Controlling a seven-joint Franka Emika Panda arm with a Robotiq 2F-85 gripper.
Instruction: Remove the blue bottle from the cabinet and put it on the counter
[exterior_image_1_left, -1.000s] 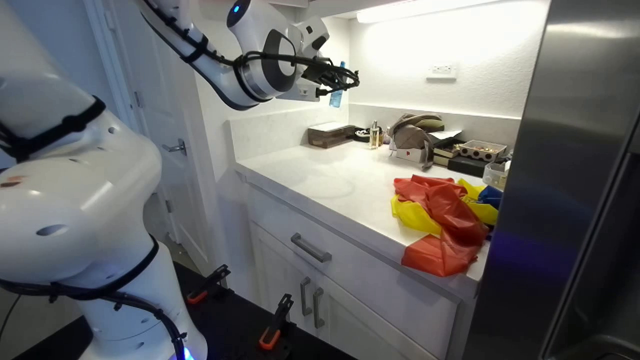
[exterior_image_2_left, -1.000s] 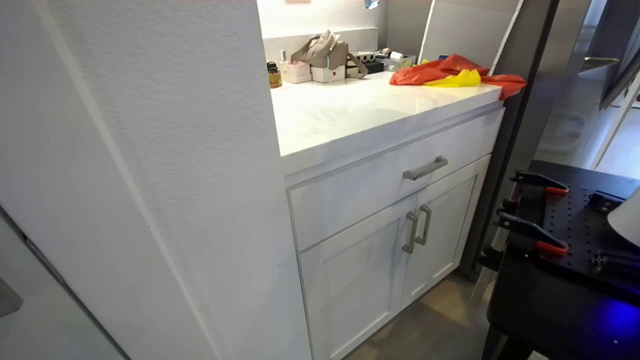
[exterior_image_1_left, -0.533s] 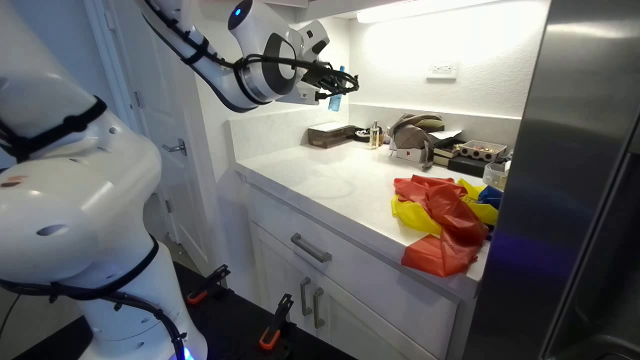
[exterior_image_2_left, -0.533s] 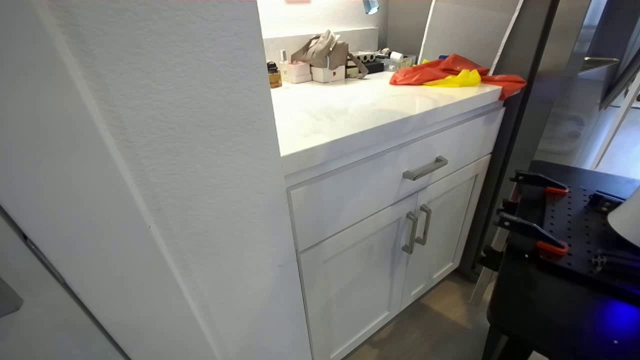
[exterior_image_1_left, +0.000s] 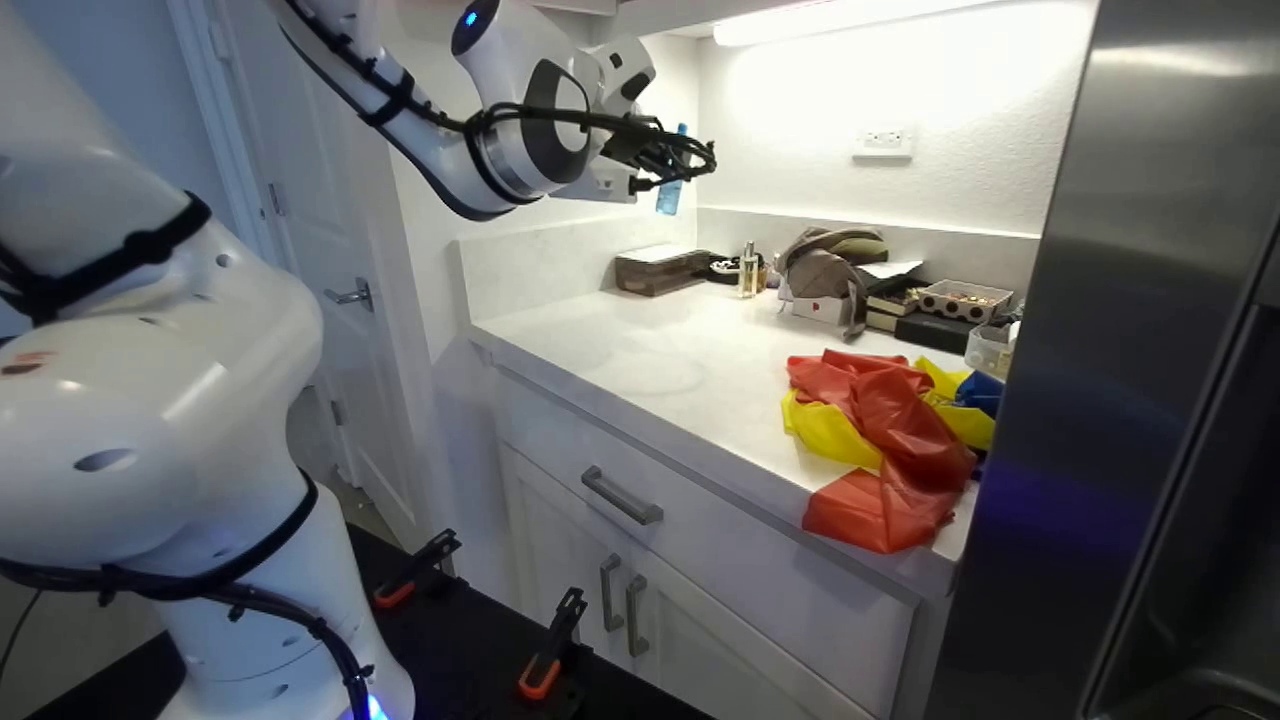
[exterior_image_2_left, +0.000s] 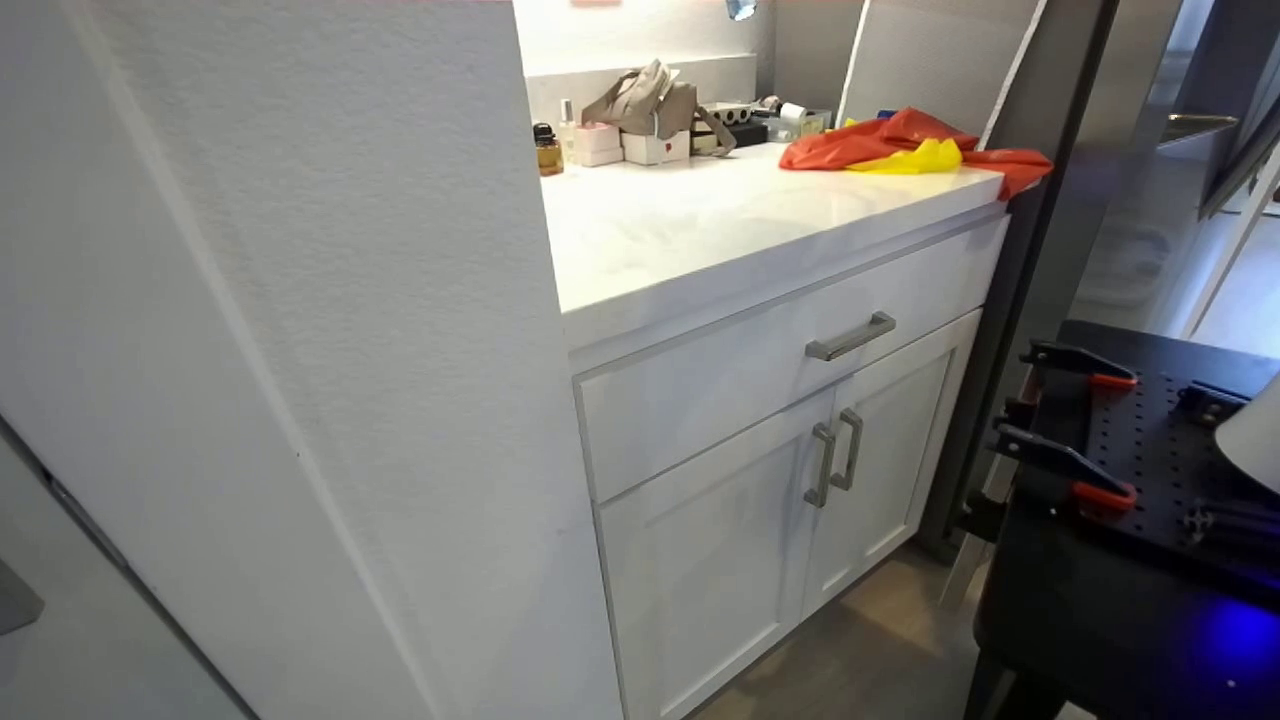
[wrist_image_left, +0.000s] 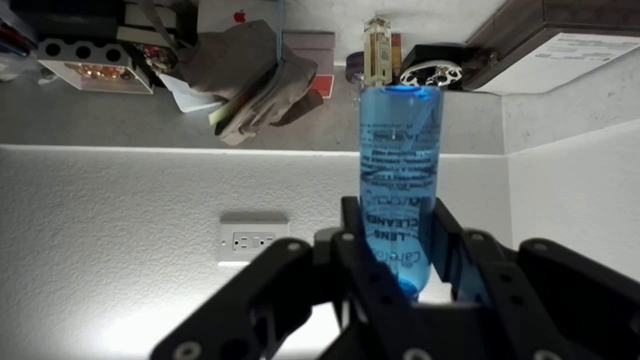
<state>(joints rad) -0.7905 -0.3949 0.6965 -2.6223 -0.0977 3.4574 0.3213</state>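
Note:
The blue bottle (wrist_image_left: 397, 165) is a clear-blue lens cleaner bottle. My gripper (wrist_image_left: 396, 217) is shut on it near its cap end, one finger on each side, in the upside-down wrist view. The cap end is partly hidden by the gripper. In an exterior view the bottle (exterior_image_1_left: 669, 197) hangs slightly tilted in the air, well above the counter (exterior_image_1_left: 620, 350), partly hidden by the gripper's cables (exterior_image_1_left: 665, 150). Only the bottle's lower end (exterior_image_2_left: 741, 9) shows at the top edge of an exterior view, above the white counter (exterior_image_2_left: 660, 230).
A red-yellow cloth heap (exterior_image_1_left: 890, 440) lies at the counter's fridge end. A brown box (exterior_image_1_left: 660, 270), perfume bottle (exterior_image_1_left: 748, 270), tan bag (exterior_image_1_left: 825, 265) and polka-dot tray (exterior_image_1_left: 963, 300) line the backsplash. A wall outlet (exterior_image_1_left: 884, 142) and the upper cabinet's underside (exterior_image_1_left: 660, 14) are nearby.
The gripper and bottle dipped slightly about half a second ago and have risen back to nearly the earlier height. The bottle has stayed in the gripper.

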